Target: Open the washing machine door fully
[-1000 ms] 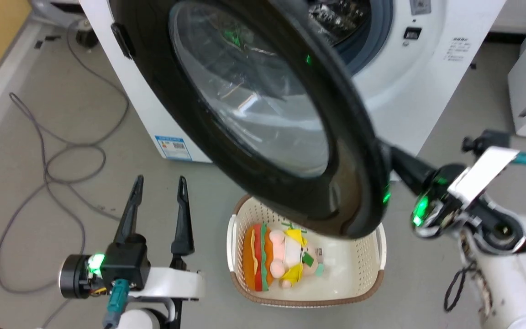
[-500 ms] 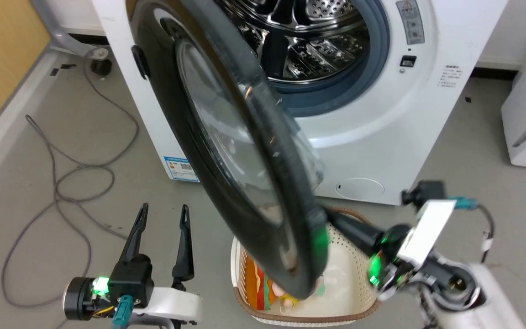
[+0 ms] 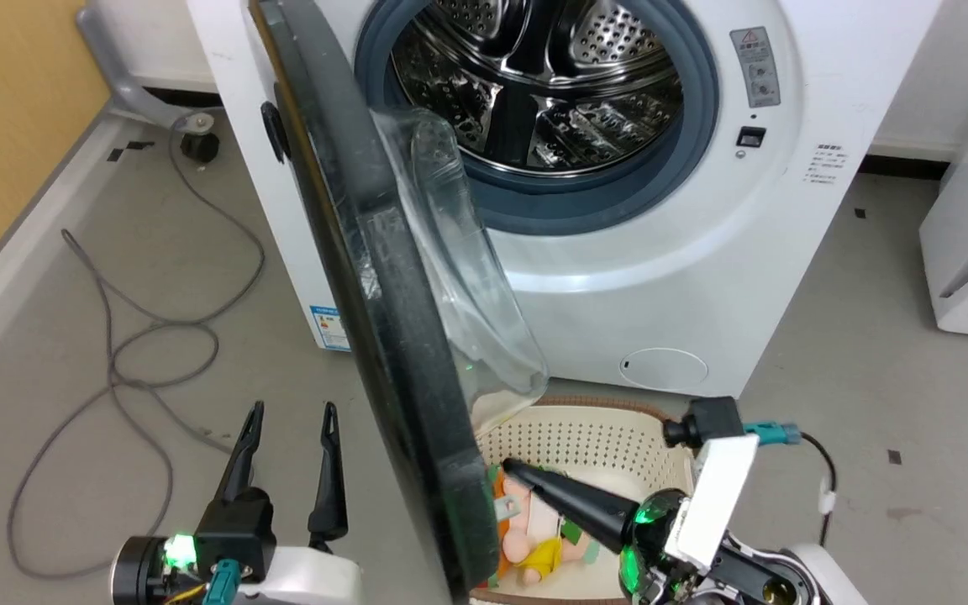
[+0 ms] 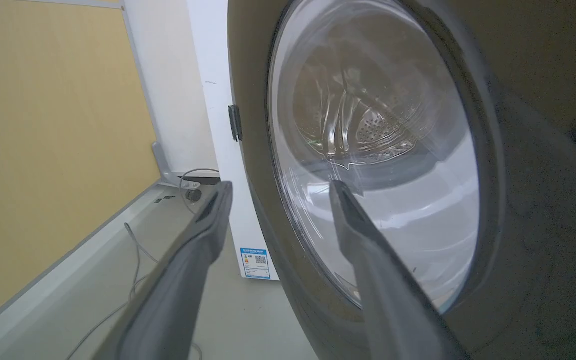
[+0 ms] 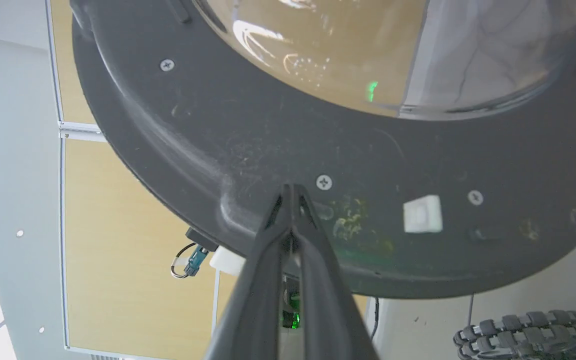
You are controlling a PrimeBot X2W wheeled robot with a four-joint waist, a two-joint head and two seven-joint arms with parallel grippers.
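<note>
Washing machine door (image 3: 383,336) about half open; remaining swing outstanding. Right gripper (image 3: 511,466) fingers together against inner face; left gripper (image 3: 293,407) fingers apart.

Brightly, evenly lit; soft shadows on floor (image 3: 828,277). Glare streaks on washing machine door (image 5: 193,130) glass. Close-up left fingers (image 4: 178,290) blurred, out of focus. Wide-angle bending at wrist-view edges.

washing machine door (image 3: 383,294) left of drum (image 3: 534,76) | basket (image 3: 593,437) before washing machine (image 3: 686,277) | left pincer (image 3: 294,407) left of door
</note>
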